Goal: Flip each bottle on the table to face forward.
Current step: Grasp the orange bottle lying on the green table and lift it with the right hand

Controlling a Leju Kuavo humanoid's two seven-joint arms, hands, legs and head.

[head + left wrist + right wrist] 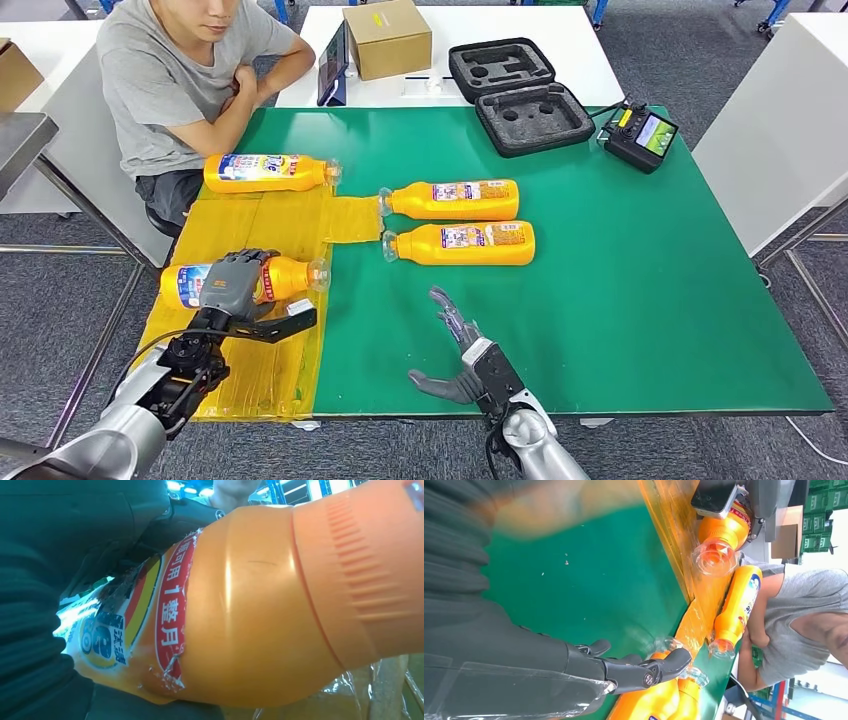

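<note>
In your head view, nearest the camera, the right hand (pixel 462 357) hovers over the green table (pixel 640 300) at its near edge, fingers spread wide and holding nothing. The left hand (pixel 232 283) grips the nearest bottle (pixel 285 277), which lies on its side on the yellow plastic sheet (pixel 270 370), long axis across the table, clear cap toward the robot's right. A second bottle (pixel 265 172) lies at the sheet's far end, cap also to the right. Two more bottles, the farther (pixel 455 199) and the nearer (pixel 465 243), lie just beside each other on the green, caps pointing left. All four show orange contents. An open black foam case (pixel 515 95), its cut-outs empty, sits at the far edge beside a handheld controller (pixel 640 135); a cardboard box (pixel 387 37) stands on the white table behind. A person in a grey shirt (pixel 170 70) sits at the far left corner. In your left wrist view, the held bottle (pixel 260 605) shows close up, its label torn. In your right wrist view, the right hand's dark fingers (pixel 644 672) extend loosely apart above the green surface.
</note>
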